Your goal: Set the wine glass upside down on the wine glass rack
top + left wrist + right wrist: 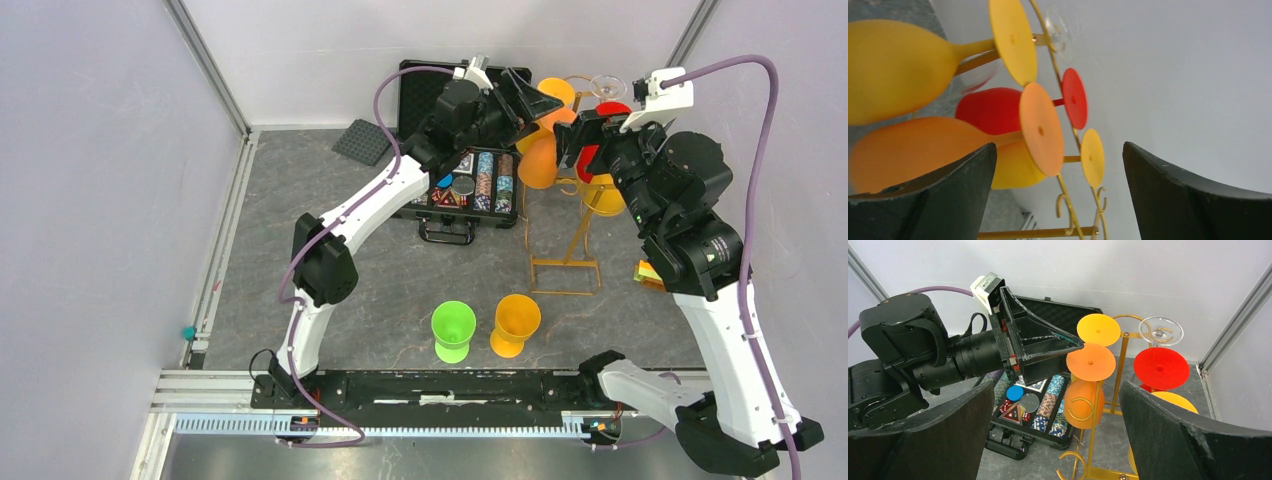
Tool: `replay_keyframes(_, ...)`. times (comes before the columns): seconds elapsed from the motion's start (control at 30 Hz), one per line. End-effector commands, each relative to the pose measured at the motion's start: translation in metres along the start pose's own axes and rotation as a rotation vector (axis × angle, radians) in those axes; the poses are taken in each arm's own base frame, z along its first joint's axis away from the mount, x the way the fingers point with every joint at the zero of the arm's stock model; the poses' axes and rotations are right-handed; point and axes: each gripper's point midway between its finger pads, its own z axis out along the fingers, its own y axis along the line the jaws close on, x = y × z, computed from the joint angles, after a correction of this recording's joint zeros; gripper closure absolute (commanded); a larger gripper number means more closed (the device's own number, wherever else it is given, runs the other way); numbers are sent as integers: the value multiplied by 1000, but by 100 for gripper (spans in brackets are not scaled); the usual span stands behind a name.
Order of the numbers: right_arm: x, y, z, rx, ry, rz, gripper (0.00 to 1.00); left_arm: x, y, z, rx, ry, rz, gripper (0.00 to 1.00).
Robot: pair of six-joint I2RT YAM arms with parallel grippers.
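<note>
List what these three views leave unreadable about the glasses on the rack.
Top view: the rack's upper rails, partly hidden behind the right arm.
Left wrist view: the orange glass's bowl mouth, behind the left fingers.
Right wrist view: the yellow glass, mostly behind the right fingers; rack base cut by the bottom edge.
Clear glass: only its foot is plain.

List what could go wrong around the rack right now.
The open left gripper sits right by the foot of the hanging orange glass. Pulling back crookedly might clip the foot and drag the glass off the rack. The open right gripper is also close, and a bump could tip the thin, loaded rack.
</note>
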Motion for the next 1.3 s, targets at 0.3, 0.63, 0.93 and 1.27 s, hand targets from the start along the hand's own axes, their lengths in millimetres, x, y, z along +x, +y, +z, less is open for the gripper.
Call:
replay_keyframes(0.3, -7, 2, 2, -4, -41, 34, 1, -20, -54, -71, -56, 12, 502, 0)
replay_keyframes(0.63, 14, 2, 8, -3, 7, 15, 1, 61, -21, -203, 49, 371, 858, 4)
replay_keyframes(0.93, 30, 13, 23, -43, 38, 33, 1, 155, 19, -343, 332, 670, 1225, 7)
replay_keyframes(1.27, 57, 30, 30, -123, 116, 59, 1, 218, 47, -373, 499, 912, 1390, 17)
